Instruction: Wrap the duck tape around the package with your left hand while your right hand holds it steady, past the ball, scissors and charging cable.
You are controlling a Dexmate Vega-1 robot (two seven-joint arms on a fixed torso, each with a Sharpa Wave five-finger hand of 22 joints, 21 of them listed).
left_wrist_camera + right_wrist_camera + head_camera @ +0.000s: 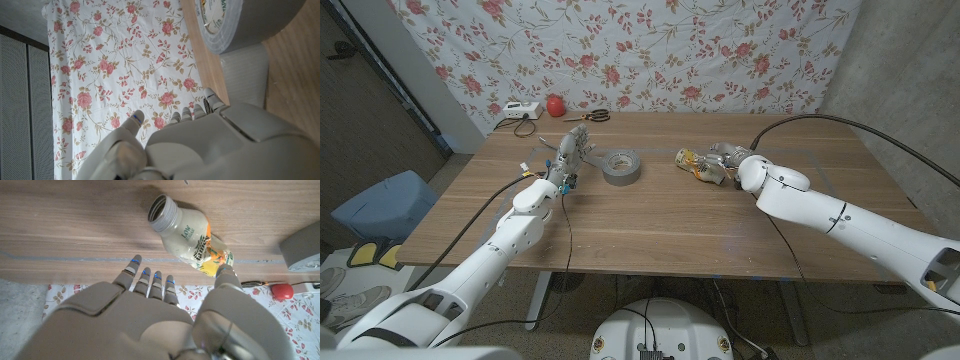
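- Brown wooden table (650,225), seen in head view w/ a floral cloth backdrop (650,50) hung behind it.
- Left hand (572,153) is held up just left of the tape roll, fingers spread apart; nothing is gripped, no contact w/ roll seen.
- Right hand (725,160) is placed just right of the bottle; in right wrist view its fingers (150,282) are extended and apart, thumb tip at the label, nothing clasped.
- Grey roll of duct tape (622,167) is laid flat near table centre, between both hands.
- Crushed clear plastic bottle w/ yellow label (697,166), the "package", is laid on its side, cap off.
- Red ball (555,105), black-handled scissors (594,115), white charger w/ black cable (517,112) are grouped at far left edge.
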